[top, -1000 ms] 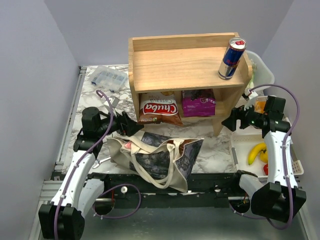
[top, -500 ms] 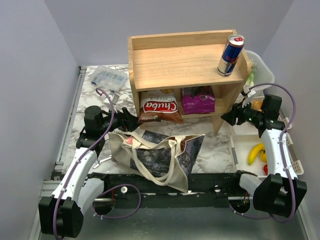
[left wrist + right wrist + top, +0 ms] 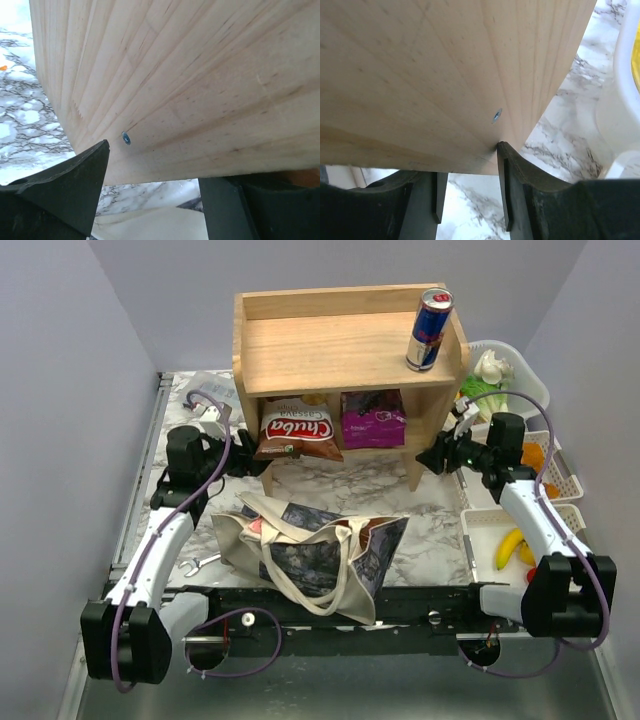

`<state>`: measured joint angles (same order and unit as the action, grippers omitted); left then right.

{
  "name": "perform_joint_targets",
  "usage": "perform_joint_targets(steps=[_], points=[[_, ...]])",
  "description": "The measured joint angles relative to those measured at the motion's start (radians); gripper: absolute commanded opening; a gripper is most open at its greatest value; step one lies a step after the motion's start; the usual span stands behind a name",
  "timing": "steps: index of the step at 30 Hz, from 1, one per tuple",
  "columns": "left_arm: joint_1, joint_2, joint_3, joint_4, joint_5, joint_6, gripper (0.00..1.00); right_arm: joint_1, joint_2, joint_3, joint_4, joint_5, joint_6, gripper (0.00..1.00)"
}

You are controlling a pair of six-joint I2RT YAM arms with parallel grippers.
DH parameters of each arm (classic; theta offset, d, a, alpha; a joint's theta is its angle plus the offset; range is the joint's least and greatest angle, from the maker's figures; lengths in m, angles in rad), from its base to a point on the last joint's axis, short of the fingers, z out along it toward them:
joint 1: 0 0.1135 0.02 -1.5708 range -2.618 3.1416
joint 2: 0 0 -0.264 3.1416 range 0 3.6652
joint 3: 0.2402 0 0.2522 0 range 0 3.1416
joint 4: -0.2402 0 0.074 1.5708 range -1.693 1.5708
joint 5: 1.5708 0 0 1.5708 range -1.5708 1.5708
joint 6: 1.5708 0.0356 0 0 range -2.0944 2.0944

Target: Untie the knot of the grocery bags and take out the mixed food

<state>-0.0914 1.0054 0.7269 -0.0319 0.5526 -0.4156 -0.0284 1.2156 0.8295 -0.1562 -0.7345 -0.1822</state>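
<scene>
left hand (image 3: 151,167) straddles wooden shelf (image 3: 340,350), grip unclear | right hand (image 3: 469,162) clamps wooden shelf

Drink can (image 3: 428,328) tops the wooden shelf (image 3: 340,350) — chip bag (image 3: 296,430) below.

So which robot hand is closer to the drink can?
Right. The right gripper is at the leg of the shelf on the side where the can stands; the left gripper is at the shelf's other side.
</scene>
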Motion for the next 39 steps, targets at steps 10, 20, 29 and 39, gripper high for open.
perform_joint_targets(steps=[10, 20, 29, 39], points=[[0.064, 0.245, 0.210, -0.039, -0.003, 0.054, 0.58, 0.057, 0.226, 0.146, 0.140, 0.071, 0.123, 0.43], [0.099, 0.550, 0.515, -0.081, 0.020, 0.119, 0.51, 0.100, 0.422, 0.307, 0.235, 0.161, 0.193, 0.42], [0.099, 0.687, 0.667, -0.091, 0.018, 0.162, 0.51, 0.122, 0.623, 0.532, 0.262, 0.257, 0.240, 0.42], [0.111, 0.826, 0.842, -0.120, -0.036, 0.231, 0.98, 0.138, 0.717, 0.639, 0.285, 0.329, 0.283, 0.63]])
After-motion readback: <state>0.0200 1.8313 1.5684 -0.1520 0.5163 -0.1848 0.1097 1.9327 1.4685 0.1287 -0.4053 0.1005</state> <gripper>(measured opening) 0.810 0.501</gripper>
